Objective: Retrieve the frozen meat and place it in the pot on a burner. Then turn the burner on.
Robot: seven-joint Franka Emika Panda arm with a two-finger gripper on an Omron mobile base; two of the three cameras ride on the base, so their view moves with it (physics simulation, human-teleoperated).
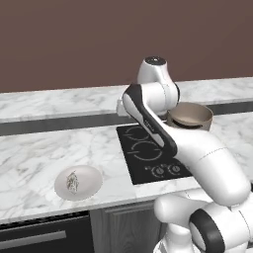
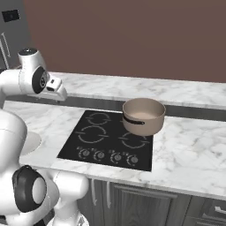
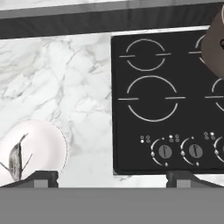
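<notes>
The marble counter carries a black glass cooktop; brown wall behind. The pot sits at its 2 o'clock burner. At 9 o'clock, a white dish holds the frozen meat: likely stiff, light, slick; pinch across its narrow middle. The fingers stand wide, empty.

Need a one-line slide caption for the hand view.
Hand camera over marble counter: frozen meat on white dish left, black cooktop with burner rings right.

Even, soft rendered light; coarse, slightly blurry pictures.
</notes>
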